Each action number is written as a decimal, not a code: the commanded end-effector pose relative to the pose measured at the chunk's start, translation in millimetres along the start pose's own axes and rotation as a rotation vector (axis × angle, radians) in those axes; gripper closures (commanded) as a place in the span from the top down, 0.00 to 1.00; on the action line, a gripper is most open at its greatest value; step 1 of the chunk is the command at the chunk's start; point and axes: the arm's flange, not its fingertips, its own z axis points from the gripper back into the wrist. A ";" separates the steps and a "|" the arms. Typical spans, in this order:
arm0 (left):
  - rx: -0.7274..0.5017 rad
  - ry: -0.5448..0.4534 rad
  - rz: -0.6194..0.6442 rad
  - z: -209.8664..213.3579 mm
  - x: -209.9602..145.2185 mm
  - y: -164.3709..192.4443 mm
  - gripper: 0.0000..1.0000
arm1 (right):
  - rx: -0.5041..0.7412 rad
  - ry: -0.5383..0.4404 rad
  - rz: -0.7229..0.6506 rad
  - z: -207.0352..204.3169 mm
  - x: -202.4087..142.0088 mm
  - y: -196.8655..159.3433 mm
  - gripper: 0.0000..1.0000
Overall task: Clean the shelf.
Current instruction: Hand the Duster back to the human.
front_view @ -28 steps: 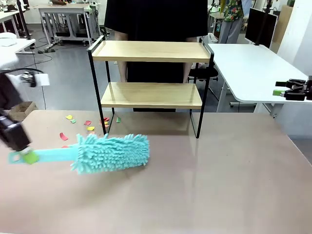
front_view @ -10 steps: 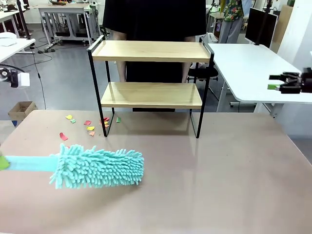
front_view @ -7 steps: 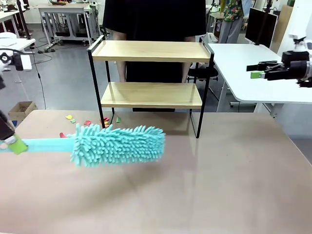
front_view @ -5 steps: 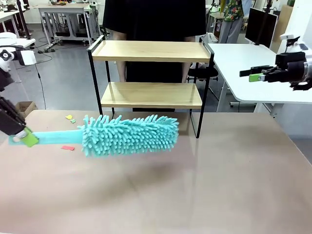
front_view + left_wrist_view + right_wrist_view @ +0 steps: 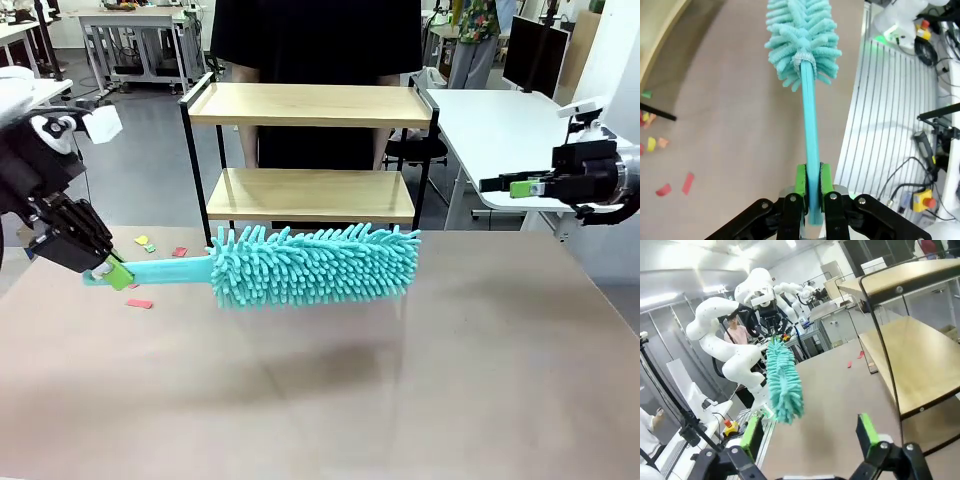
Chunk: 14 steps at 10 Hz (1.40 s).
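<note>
Gripping the flat teal handle of a duster (image 5: 300, 266) between its green pads, the left hand (image 5: 108, 271) is hovering over the left side of the bench (image 5: 420, 380). The fluffy teal head of the duster is hanging in the air above the bench, pointing to the right, just in front of the shelf (image 5: 310, 150) and level with the gap under its lower board. In the left wrist view the pads are pressing on both sides of the handle, and the head is stretching away from the hand over the brown surface.

The shelf is standing at the far middle of the bench, both wooden boards bare, its black legs resting on the bench top. A person in dark clothing (image 5: 320, 40) is standing right behind it.

Small coloured paper scraps (image 5: 150, 245) are lying on the bench near the shelf's left legs, with one red piece nearer, below the handle.

The right hand (image 5: 505, 185) is floating at the right edge, well apart from the duster and to the right of the shelf, its fingers spread wide with nothing between them.
</note>
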 end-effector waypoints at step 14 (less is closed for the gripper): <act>0.131 -0.074 -0.269 -35.4 46.4 35.5 0.14 | 0.027 -0.096 0.240 -33.4 -29.3 -4.7 1.00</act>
